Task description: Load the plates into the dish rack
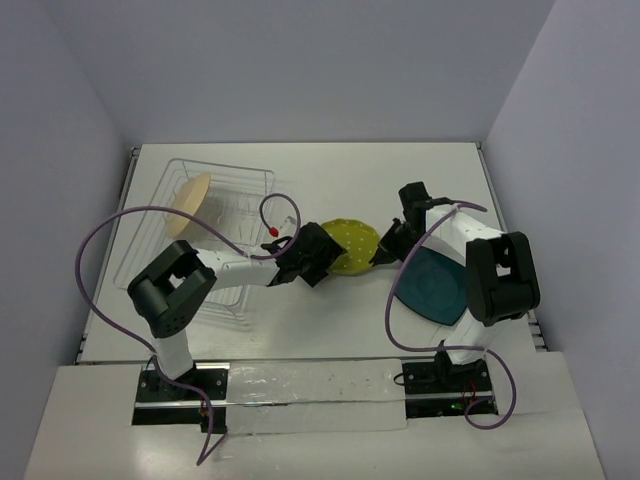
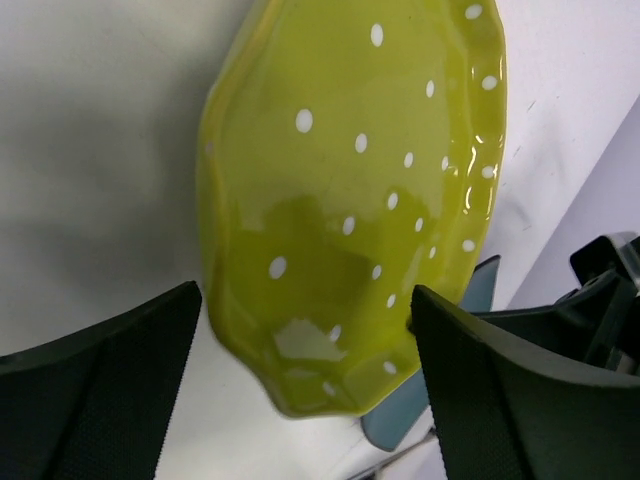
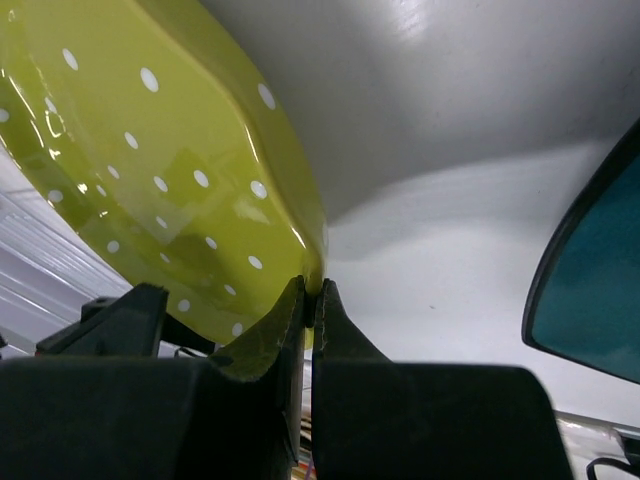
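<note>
The yellow-green scalloped plate [image 1: 350, 243] with white dots is held tilted above the table's middle. My right gripper [image 1: 385, 245] is shut on its right rim, and the wrist view shows the rim pinched between the fingertips [image 3: 312, 300]. My left gripper [image 1: 320, 255] is open at the plate's left edge; in its wrist view the plate [image 2: 350, 200] reaches down between the spread fingers [image 2: 100, 390]. The cream plate [image 1: 190, 205] stands in the dish rack [image 1: 235, 180] at the left. The dark teal plate [image 1: 432, 285] lies on the table under the right arm.
The rack's wire prongs and clear tray fill the table's left side, partly behind the left arm. Purple cables loop over both arms. The teal plate's edge also shows in the right wrist view [image 3: 590, 280] and the left wrist view [image 2: 400, 420].
</note>
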### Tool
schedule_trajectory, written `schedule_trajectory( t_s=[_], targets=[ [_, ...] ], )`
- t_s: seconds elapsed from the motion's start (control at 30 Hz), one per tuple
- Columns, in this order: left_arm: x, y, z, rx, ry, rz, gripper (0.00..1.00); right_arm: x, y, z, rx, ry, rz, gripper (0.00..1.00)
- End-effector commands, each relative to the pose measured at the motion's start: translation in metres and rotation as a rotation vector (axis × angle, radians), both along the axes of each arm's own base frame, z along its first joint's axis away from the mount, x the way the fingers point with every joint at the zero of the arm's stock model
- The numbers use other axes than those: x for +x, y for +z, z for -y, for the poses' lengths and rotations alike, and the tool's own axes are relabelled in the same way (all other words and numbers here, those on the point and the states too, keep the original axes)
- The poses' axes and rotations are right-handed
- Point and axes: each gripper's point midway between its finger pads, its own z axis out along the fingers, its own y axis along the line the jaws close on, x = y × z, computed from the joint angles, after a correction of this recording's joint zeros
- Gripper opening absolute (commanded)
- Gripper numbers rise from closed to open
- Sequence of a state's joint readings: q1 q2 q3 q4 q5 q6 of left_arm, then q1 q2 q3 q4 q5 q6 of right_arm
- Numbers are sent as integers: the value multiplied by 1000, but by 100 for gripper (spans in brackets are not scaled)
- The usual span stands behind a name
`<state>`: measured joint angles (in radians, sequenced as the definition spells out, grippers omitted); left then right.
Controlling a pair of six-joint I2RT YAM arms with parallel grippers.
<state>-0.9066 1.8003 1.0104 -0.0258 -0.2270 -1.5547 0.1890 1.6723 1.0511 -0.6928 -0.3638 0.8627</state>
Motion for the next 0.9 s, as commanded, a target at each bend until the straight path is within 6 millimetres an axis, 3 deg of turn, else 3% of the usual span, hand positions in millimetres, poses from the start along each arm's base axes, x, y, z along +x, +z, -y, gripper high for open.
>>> schedule_trajectory(
  t_s=[0.0,0.23,0.37,0.53,0.6,0.67,0.77,0.8,0.87],
  targets=[
    [0,5,14,-103,15,-13,81,6,37,-22,129,17,117,0],
    [-1,16,5,-134,44,24,35,-3,36,-26,161,16,115,0],
    [-2,21,8,-132,14,39,3,-5,34,-26,154,28,117,0],
    [1,32,16,-107,-46,101,0,-6,38,-21,101,51,147,1],
    [10,57,20,-72,-59,202,0,-3,47,-16,71,64,185,16],
    [13,69,17,-10,-68,255,0,-2,52,-12,48,69,213,33],
    [22,96,13,43,-57,353,0,-1,62,-5,9,83,265,68],
    [24,104,12,49,-54,376,0,0,65,-2,-8,86,281,76],
    [28,120,9,56,-44,418,0,3,71,7,-61,87,317,83]
  ],
)
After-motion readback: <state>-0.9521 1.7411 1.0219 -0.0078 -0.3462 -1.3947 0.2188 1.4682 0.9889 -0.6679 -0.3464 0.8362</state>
